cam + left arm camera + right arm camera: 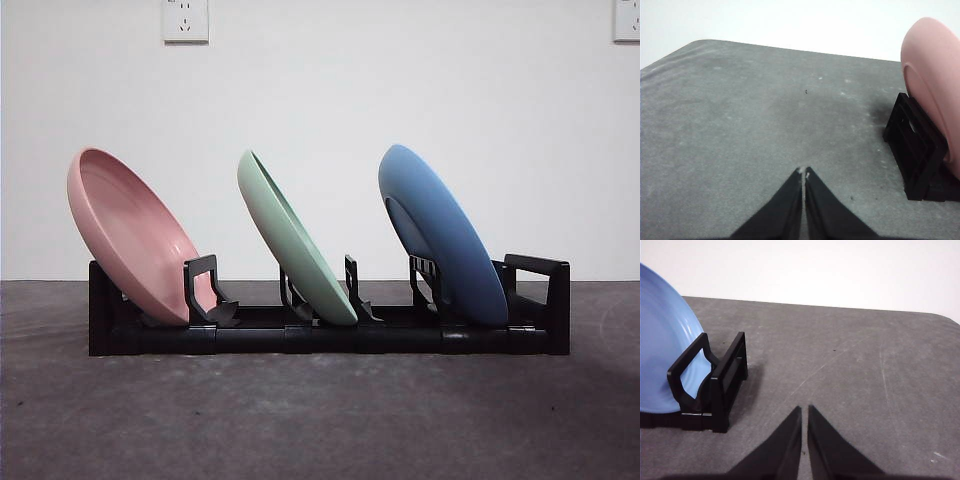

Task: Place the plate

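Three plates parked in the rack, both arms off to the sides.

Pink plate point(130, 235), green plate point(295, 240) and blue plate point(440, 235) all lean the same way in the black slotted rack point(320, 335), smooth and matte, bottom edges showing between the dividers. Left gripper point(803, 172) and right gripper point(804, 410) hang over bare grey table point(320, 420), jaws pressed together, holding nothing; neither shows in the front view.

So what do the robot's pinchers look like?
Only the tips show, in the wrist views. The left gripper has two black jaws, flat and smooth, narrowing to thin points like a bird's beak, with tiny pale scuffs at the tips. The right gripper looks the same: two plain black wedges. No cables, stickers or markings can be seen, and neither arm appears in the front view.
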Motion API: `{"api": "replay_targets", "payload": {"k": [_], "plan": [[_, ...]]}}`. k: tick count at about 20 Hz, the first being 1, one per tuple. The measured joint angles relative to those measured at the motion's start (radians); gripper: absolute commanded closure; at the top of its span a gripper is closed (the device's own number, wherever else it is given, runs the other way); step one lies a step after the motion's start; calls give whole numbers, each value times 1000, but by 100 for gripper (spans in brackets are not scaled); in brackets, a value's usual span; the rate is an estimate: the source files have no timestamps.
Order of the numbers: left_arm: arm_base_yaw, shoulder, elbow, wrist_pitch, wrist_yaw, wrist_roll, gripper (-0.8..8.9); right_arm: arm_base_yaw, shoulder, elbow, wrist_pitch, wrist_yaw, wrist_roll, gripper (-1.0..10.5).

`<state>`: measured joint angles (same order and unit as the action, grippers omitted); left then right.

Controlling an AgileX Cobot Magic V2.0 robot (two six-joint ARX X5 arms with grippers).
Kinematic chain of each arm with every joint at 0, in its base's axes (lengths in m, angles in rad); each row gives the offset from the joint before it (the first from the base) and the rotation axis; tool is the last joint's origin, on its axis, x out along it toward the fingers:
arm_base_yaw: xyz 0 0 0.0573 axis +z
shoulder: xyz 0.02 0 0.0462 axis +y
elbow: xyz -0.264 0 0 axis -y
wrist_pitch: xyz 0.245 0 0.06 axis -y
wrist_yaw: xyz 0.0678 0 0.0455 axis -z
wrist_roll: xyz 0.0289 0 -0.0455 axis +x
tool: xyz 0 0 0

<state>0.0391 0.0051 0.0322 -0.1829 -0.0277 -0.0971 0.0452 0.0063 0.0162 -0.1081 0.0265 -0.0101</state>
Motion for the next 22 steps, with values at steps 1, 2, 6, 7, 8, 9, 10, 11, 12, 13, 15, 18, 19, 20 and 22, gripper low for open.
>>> {"api": "replay_targets", "payload": {"k": [1,2,6,7,8,9,10,11,12,13,15,18,19,20,22], "plan": [[0,0,0,0,0,0,806,0,0,0,0,0,0,928],[0,0,0,0,0,0,806,0,0,0,0,0,0,928],[0,0,0,0,0,0,806,0,0,0,0,0,0,928],[0,0,0,0,0,0,806,0,0,0,0,0,0,928],[0,0,0,0,0,0,806,0,0,0,0,0,0,928],[0,0,0,0,0,0,806,0,0,0,0,0,0,928],[0,0,0,0,0,0,806,0,0,0,0,0,0,928],[0,0,0,0,0,0,806,0,0,0,0,0,0,928],[0,0,0,0,0,0,806,0,0,0,0,0,0,928],[0,0,0,0,0,0,806,0,0,0,0,0,0,928],[0,0,0,0,0,0,806,0,0,0,0,0,0,928],[0,0,0,0,0,0,806,0,0,0,0,0,0,928],[0,0,0,0,0,0,806,0,0,0,0,0,0,928],[0,0,0,2,0,0,806,0,0,0,0,0,0,928],[0,0,0,23,0,-1,806,0,0,0,4,-1,0,928]]}}
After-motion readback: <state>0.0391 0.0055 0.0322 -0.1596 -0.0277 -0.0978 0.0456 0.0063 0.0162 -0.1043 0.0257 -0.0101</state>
